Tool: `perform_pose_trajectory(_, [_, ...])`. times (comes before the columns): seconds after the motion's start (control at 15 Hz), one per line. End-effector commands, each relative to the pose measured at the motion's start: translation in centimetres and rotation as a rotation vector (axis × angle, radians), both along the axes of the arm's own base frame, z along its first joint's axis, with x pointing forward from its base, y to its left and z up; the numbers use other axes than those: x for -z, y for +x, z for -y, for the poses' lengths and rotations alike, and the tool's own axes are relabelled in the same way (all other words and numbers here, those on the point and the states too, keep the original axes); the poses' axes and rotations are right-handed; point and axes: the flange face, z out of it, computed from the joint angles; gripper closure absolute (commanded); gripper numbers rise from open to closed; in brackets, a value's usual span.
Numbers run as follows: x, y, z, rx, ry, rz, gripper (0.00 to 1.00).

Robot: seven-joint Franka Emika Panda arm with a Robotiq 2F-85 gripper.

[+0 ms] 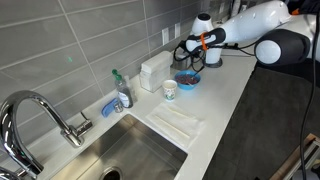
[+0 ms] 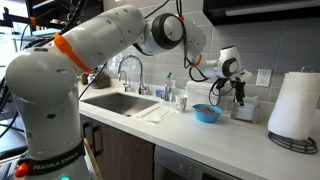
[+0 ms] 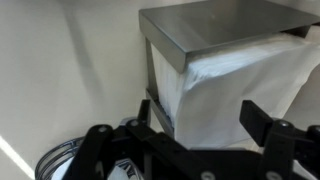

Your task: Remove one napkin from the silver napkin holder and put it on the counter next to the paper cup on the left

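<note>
The silver napkin holder (image 3: pixel 215 25) fills the wrist view, with a wad of white napkins (image 3: pixel 235 85) bulging out of it. My gripper (image 3: pixel 205 122) is open, one black finger on each side of the napkins, close against the holder. In both exterior views the gripper (image 2: pixel 238 90) (image 1: pixel 192 52) hangs at the holder (image 2: pixel 244 109) by the tiled back wall. The paper cup (image 1: pixel 170 89) (image 2: pixel 183 101) stands on the white counter (image 1: pixel 225 100) (image 2: pixel 215 135), beside the blue bowl (image 1: pixel 187 79) (image 2: pixel 207 113).
A white boxy dispenser (image 1: pixel 152 72) and a soap bottle (image 1: pixel 122 93) stand by the wall. The sink (image 1: pixel 135 160) and faucet (image 1: pixel 45 110) lie beyond. A folded white sheet (image 1: pixel 178 122) lies by the sink. A paper-towel roll (image 2: pixel 292 105) stands beside the holder.
</note>
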Motion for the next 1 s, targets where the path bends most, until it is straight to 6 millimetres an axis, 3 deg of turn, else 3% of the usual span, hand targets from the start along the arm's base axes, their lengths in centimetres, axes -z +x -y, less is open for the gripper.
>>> perform_pose_trajectory(0.0, [0.3, 0.3, 0.3, 0.004, 0.043, 0.051, 0.17])
perform_pose_trajectory(0.13, [-0.2, 0.3, 0.3, 0.003, 0.043, 0.072, 0.18])
perform_pose_trajectory(0.2, [-0.4, 0.4, 0.3, 0.001, 0.044, 0.081, 0.24])
perform_pose_trajectory(0.4, [-1.3, 0.4, 0.2, -0.006, 0.035, 0.106, 0.29])
perform_pose_trajectory(0.47, [-1.5, 0.4, 0.2, -0.01, 0.031, 0.115, 0.36])
perform_pose_trajectory(0.6, [-1.9, 0.5, 0.2, -0.016, 0.027, 0.126, 0.38])
perform_pose_trajectory(0.67, [-2.1, 0.5, 0.2, -0.018, 0.024, 0.131, 0.45])
perform_pose_trajectory(0.73, [-2.3, 0.5, 0.1, -0.021, 0.022, 0.136, 0.4])
perform_pose_trajectory(0.93, [-2.8, 0.4, 0.1, -0.031, 0.014, 0.147, 0.41])
